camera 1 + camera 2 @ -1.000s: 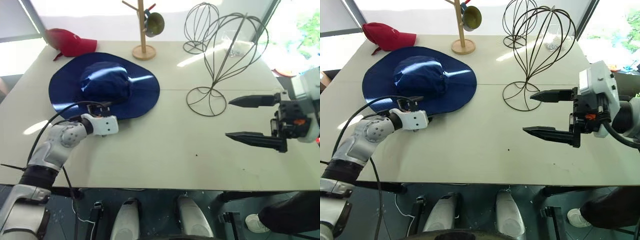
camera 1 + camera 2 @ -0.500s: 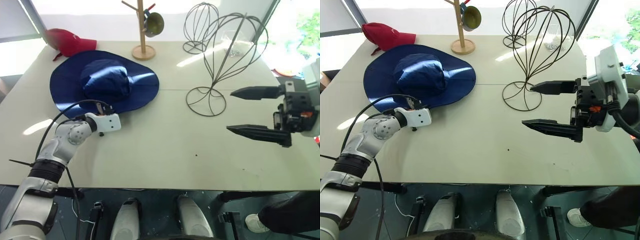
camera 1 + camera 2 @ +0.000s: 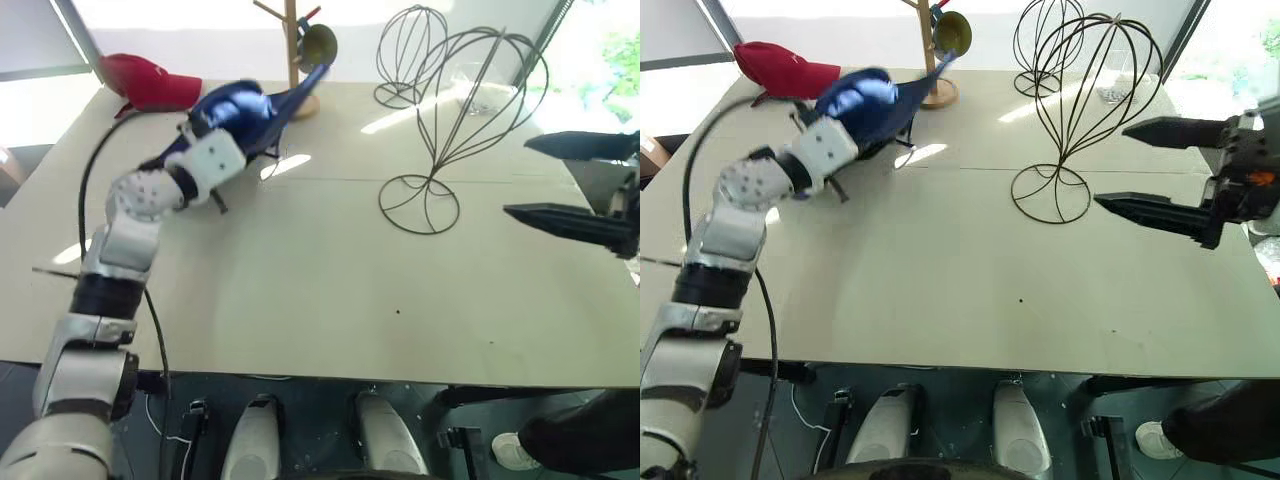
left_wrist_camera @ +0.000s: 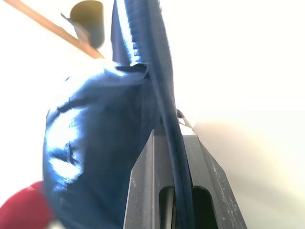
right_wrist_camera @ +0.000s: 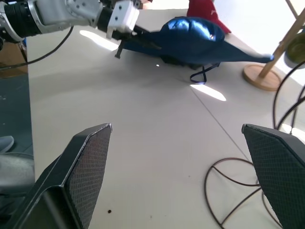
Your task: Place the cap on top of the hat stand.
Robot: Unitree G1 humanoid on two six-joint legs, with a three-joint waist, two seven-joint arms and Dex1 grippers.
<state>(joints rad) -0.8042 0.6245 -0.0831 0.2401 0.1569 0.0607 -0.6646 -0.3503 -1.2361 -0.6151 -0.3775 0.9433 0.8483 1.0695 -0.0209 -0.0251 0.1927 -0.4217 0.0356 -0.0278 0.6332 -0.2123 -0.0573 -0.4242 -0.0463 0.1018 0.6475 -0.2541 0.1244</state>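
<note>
**Cap off the table, stand yet to reach**

At left, the left gripper (image 3: pixel 845 150) is clamped on the brim of the cap (image 3: pixel 240 108), which hangs clear of the table (image 3: pixel 330 290). The red cap (image 3: pixel 150 82) lies behind; the wooden peg tree (image 3: pixel 293 50) stands just beside the brim (a likely snag). Carrying over and setting down remain. Further right stands the hat stand (image 3: pixel 470 110), bare, a smaller wire stand (image 3: pixel 412 55) behind it. The right gripper (image 3: pixel 1160 175) hovers beside, fingers apart, empty.
</note>
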